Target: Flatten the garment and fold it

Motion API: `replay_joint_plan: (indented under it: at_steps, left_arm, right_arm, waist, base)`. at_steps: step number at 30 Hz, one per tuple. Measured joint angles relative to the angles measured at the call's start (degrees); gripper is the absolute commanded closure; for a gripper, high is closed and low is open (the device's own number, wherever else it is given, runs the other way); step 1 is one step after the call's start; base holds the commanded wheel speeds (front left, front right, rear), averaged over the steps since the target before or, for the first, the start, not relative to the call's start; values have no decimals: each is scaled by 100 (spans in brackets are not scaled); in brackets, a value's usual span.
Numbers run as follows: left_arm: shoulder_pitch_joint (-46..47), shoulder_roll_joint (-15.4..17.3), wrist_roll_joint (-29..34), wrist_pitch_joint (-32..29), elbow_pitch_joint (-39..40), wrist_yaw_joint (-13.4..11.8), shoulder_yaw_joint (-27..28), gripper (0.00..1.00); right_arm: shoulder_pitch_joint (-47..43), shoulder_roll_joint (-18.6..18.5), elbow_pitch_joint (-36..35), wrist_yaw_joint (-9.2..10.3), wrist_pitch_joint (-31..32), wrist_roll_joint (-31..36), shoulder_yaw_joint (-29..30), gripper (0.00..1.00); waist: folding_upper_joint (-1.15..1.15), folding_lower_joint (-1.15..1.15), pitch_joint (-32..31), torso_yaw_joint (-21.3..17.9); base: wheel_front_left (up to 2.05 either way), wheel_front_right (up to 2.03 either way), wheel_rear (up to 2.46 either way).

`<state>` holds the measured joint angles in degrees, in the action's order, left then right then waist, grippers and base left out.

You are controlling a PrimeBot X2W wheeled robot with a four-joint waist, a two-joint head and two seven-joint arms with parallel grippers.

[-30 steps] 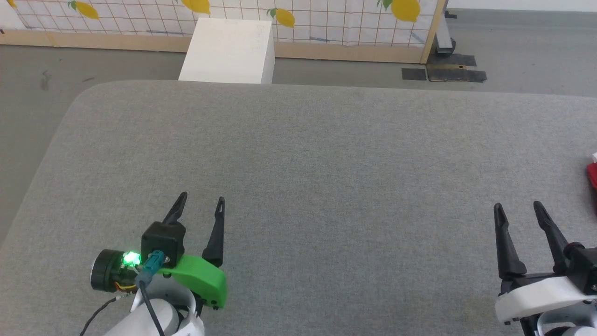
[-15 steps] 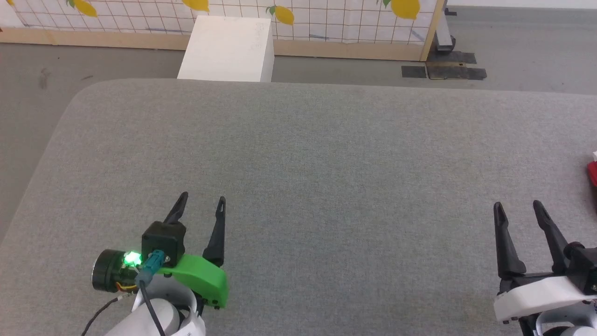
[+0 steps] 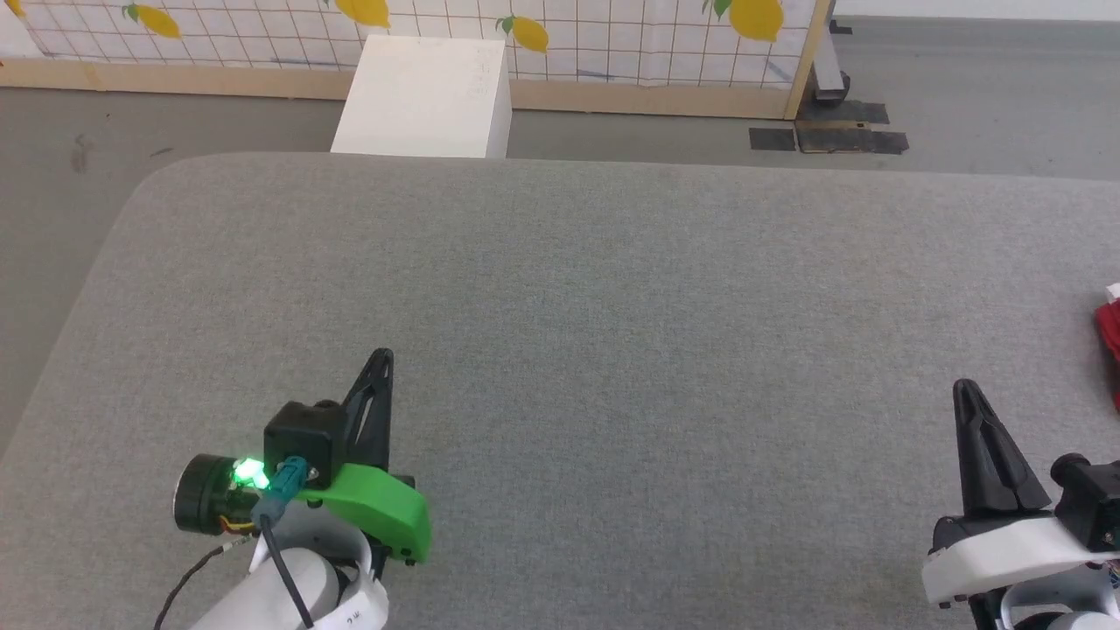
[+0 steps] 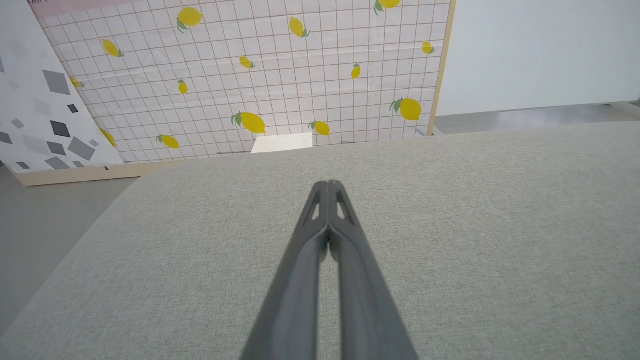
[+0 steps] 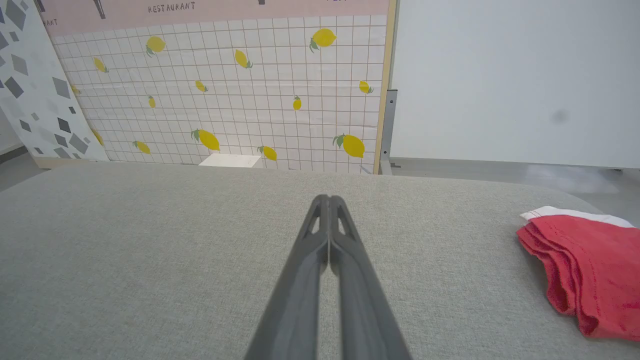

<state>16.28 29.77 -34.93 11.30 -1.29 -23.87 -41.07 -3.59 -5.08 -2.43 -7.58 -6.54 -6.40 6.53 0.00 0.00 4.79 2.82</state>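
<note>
Shorts [image 5: 585, 260], red: lay bunched at table's [image 3: 560, 262] right edge. Left gripper [image 3: 381, 357], right gripper [image 3: 964, 388]: both were pinched together, empty, near front edge.

Only a sliver of the red garment [image 3: 1111, 337] is seen at the right edge of the head view, the rest being cut off. In the right wrist view its right side is likewise cut off. The base of the white box [image 3: 424, 96] is hidden behind the far edge of the grey table [image 3: 612, 306]. The arm behind the right gripper [image 3: 965, 389] is cut off at the near right corner.
</note>
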Motion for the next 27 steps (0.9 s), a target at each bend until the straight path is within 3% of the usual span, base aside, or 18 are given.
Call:
replay_joint_plan:
  at_steps: [27]
  left_arm:
    - [-358,-636,806,-253,21,545,945,100]
  right_arm:
    - [13,41,51,0,152,142,-144,100]
  waist:
    - [0,0,-112,-66]
  base:
    - [0,0,0]
